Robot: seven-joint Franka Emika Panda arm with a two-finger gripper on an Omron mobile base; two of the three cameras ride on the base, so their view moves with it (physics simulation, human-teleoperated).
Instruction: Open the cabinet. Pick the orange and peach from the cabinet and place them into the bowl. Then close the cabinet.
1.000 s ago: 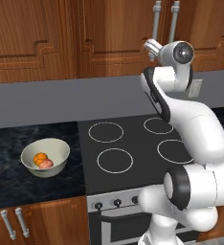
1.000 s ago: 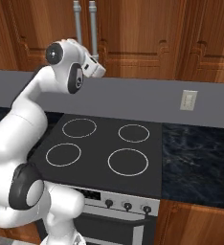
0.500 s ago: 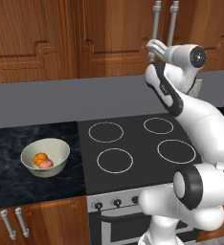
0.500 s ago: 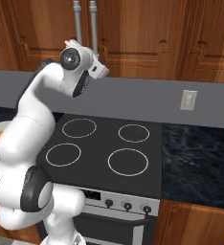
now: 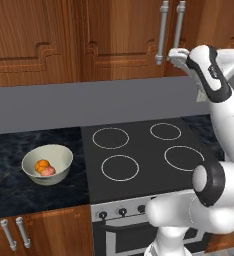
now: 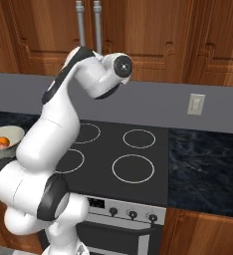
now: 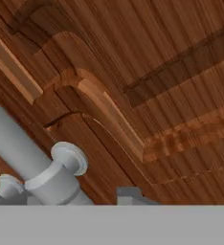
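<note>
Light's flat and even all round, bright enough, no glare. Soft shadow sits under the cabinet (image 5: 124, 40). Base views crisp; hand view soft, wood grain smeared up close.

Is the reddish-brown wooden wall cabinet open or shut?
Shut: both doors of the cabinet lie flush, silver bar handles side by side.

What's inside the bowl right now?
The bowl holds the orange and, beside it, the peach. The bowl floor beneath them is covered by the fruit.
</note>
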